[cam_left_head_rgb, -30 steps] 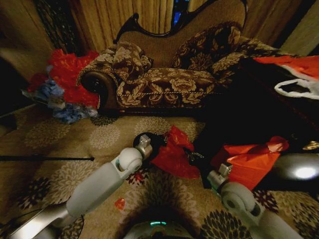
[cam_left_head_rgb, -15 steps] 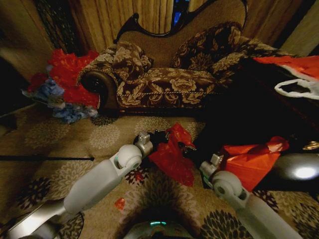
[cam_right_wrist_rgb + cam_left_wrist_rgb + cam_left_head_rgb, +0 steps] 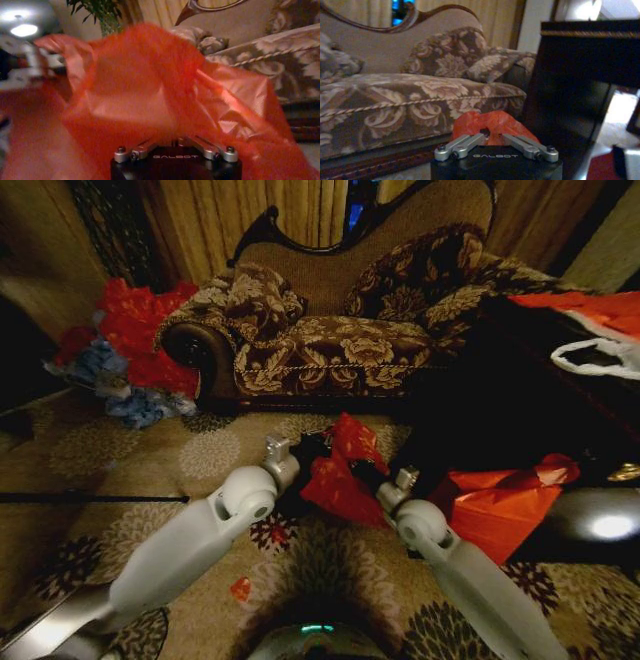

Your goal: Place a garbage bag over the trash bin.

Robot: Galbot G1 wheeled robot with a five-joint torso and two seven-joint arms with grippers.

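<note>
The garbage bag [image 3: 338, 472] is a crinkly red sheet held up over the flowered carpet in front of the sofa. My left gripper [image 3: 312, 452] pinches its left edge, and in the left wrist view the fingers [image 3: 465, 143] meet on a red fold of the garbage bag [image 3: 490, 122]. My right gripper [image 3: 375, 480] grips the bag's right side. In the right wrist view its fingers [image 3: 202, 144] close on the garbage bag [image 3: 150, 86], which billows wide before the camera. The trash bin is hidden behind the bag and the two wrists.
A floral sofa [image 3: 330, 330] stands behind. A heap of red and blue bags [image 3: 130, 350] lies at its left end. A dark table [image 3: 520, 400] and an orange-red plastic bundle [image 3: 500, 505] crowd the right. A thin black rod [image 3: 90, 498] and a red scrap [image 3: 240, 588] lie on the carpet.
Both grippers moved toward the sofa and closer together. The bag between them bunched narrower and rose a little.
</note>
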